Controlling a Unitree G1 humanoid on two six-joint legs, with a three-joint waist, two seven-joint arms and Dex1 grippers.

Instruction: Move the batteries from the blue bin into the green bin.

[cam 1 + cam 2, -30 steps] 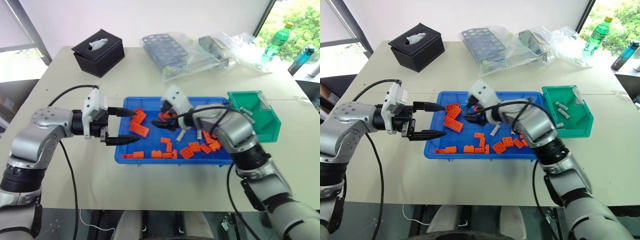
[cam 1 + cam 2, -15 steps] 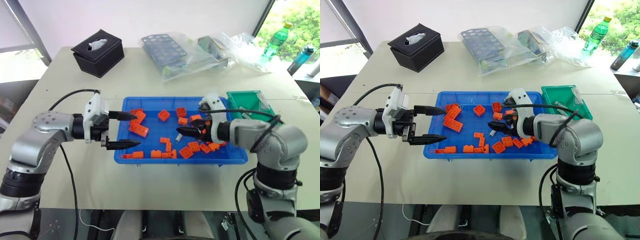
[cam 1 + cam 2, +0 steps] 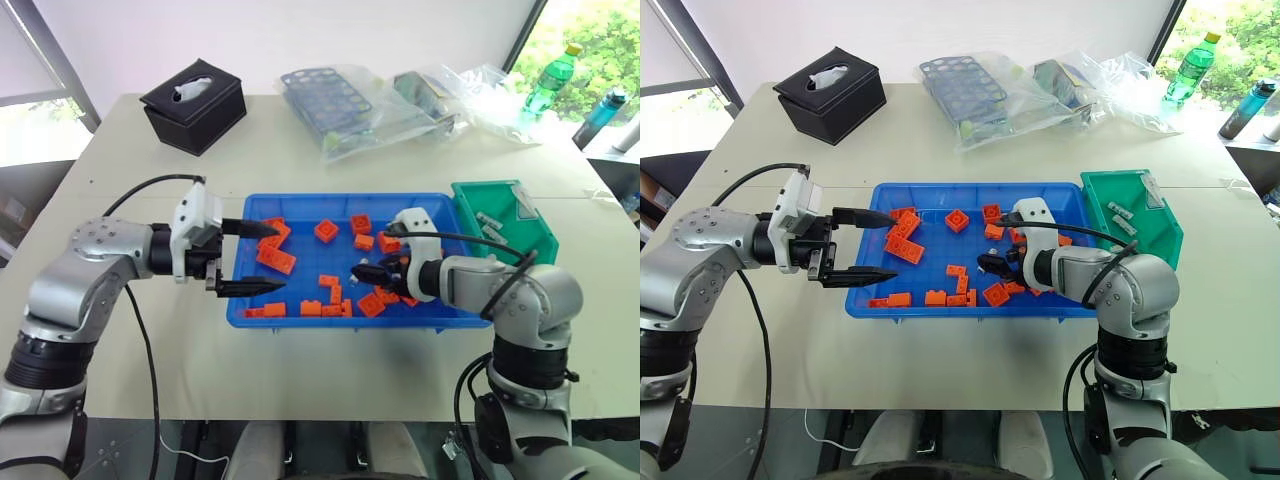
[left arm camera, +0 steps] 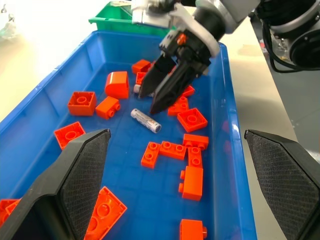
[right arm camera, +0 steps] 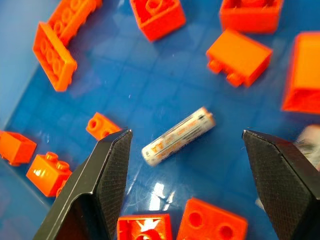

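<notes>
The right tool (image 5: 180, 200) hangs spread wide over one battery (image 5: 178, 135) lying loose among orange bricks (image 4: 192, 119) in the blue bin (image 3: 300, 318). The left tool (image 3: 258, 258), also spread and grasping nothing, sits at the bin's left edge.

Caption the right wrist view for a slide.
Open right gripper poised over a battery among orange bricks in the blue bin.

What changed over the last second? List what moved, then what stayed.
The right gripper swung from the middle of the blue bin toward the robot, and now hangs with open jaws over a loose battery. Left gripper, orange bricks and green bin stayed put.
</notes>
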